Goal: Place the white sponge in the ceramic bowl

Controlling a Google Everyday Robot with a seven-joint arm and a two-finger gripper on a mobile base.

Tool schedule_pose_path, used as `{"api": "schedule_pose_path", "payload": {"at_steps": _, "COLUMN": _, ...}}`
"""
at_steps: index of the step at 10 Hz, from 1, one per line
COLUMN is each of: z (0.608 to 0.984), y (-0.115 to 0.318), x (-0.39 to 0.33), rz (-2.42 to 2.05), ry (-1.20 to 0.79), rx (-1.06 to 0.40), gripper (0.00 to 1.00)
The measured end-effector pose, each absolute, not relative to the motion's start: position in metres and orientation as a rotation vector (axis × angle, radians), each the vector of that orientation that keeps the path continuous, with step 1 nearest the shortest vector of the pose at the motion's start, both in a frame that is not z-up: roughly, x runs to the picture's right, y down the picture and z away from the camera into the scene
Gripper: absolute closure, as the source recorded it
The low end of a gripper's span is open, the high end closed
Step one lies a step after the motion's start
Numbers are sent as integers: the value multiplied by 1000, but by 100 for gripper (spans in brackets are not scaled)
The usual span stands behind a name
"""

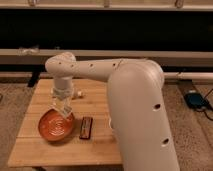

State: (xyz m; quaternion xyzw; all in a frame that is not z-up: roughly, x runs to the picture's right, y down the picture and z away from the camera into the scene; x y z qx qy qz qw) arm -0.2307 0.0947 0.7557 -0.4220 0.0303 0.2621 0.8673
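- Gripper (pixel 62 108) low over the back right rim of the ceramic bowl (pixel 54 127) as the camera sees it, at the end of the arm (pixel 90 70) reaching across the wooden table (pixel 35 150); wide or narrow, cannot tell.
- White sponge nowhere plain on the table top; pale patch at the gripper's tip, possibly the sponge, not sure enough to call.
- Bowl on the picture-left part of the table, pale rings at its centre, nothing visible inside.
- Dark flat bar (pixel 86 128) just beside the bowl on its right; white bottle (pixel 78 93) farther back, partly hidden behind the arm.
- First risk: release over the rim rather than the centre; light soft block likely to catch the edge, tip out and land on the table or on the dark flat bar.
- Second risk: descent too low at this spot; contact with the rim, shallow dish likely to slide or rock toward the table's edge.
- Third risk: soft sponge clinging at release, then dragged back out during the lift.
- Safer course, by judgement: small shift toward the bowl's centre before letting go, then straight up.
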Motion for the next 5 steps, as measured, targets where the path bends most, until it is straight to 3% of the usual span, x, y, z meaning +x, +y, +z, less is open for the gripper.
{"api": "schedule_pose_path", "payload": {"at_steps": 3, "z": 745, "y": 118, "x": -247, "rz": 472, "ry": 24, "rx": -940, "gripper": 69}}
{"api": "schedule_pose_path", "payload": {"at_steps": 5, "z": 758, "y": 135, "x": -253, "rz": 439, "ry": 8, "rx": -971, "gripper": 48}}
